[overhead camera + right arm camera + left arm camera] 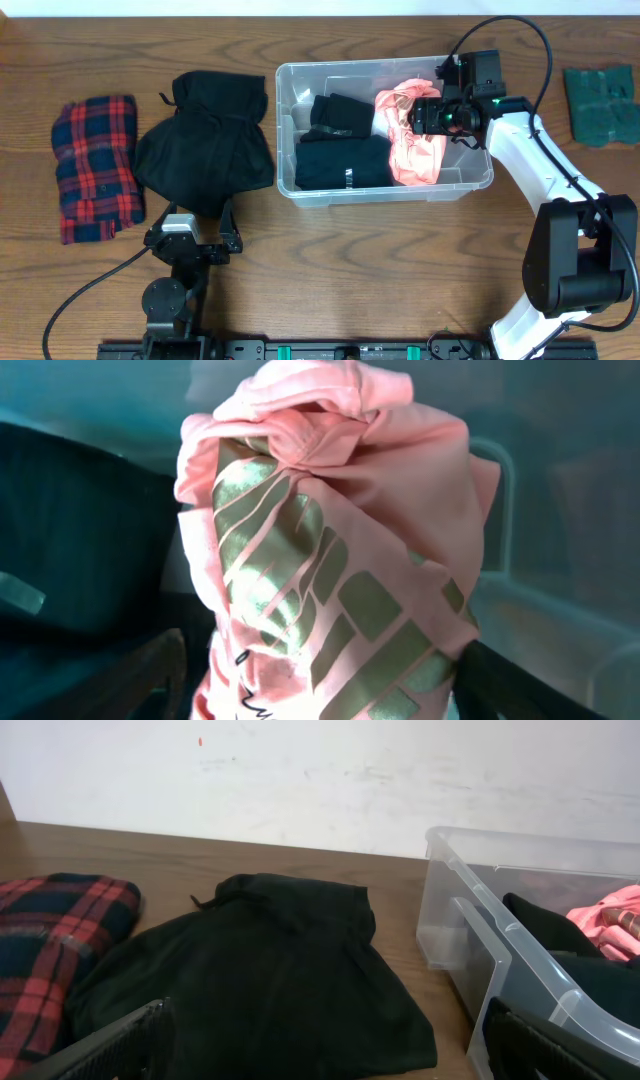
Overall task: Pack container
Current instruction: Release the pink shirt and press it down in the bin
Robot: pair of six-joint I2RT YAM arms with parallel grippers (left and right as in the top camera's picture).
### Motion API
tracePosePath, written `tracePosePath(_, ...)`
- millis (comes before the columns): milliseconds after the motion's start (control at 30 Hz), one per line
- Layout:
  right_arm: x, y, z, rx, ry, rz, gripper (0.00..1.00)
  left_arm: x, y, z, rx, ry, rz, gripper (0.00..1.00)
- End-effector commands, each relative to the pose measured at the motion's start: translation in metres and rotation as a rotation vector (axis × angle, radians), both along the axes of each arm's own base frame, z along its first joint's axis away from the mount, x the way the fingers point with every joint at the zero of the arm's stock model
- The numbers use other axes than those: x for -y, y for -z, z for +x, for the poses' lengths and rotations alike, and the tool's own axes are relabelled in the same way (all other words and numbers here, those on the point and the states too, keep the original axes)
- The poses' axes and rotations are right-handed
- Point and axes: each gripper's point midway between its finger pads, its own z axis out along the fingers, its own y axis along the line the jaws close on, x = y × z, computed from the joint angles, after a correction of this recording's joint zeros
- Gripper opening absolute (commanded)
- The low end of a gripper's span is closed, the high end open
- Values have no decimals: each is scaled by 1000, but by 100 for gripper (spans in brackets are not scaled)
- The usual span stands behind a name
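The clear container (380, 64) stands at the table's middle, with folded black clothes (345, 160) in its left half. A pink shirt with a metallic print (415, 150) lies bunched in its right half. My right gripper (425, 115) hangs over that shirt inside the container. In the right wrist view, the gripper (320, 680) is open, its fingers wide on either side of the pink shirt (330, 510). My left gripper (193, 232) is raised at the front left. It is open (327, 1050) and faces a black garment (270, 970), with the container (520, 850) to its right.
On the table left of the container lies a loose black garment (205, 140). A folded red and blue plaid cloth (95, 165) is further left. A folded dark green cloth (600, 100) rests at the far right. The right arm's cable arcs over the container's back right corner.
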Motion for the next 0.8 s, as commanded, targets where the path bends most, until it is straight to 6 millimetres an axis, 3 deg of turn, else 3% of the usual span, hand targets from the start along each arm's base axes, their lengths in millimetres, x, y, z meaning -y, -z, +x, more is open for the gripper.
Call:
tracePosePath(0,-3,-27,3,89,-95,-48,84,2,15,-1,-46,11,2,98)
tracePosePath(233,0,-80,2,214,-86,-66,84,2,15,-1,-47,11,2,98)
tracePosePath(267,-2,-85,1,225,-90,-65,81,2,15,-1,-46,11,2,98)
tracePosePath(333,-6,-89,-1,233,-100,-64,64,2,15,-1,-46,11,2,98)
tracePosePath(433,-14,-84,-4,222,-127,-68,22,2,15,-1,-46,11,2,98)
tracePosePath(467,-16,-81,-4,215,-132,-70,14,2,15,-1,-47,11,2,98)
tracePosePath(567,-22,-68,-4,187,-144,-77,5,2,15,-1,-46,11,2,98)
tracePosePath(767,-26,-27,-3,95,-158,-87,1,2,15,-1,-46,11,2,98)
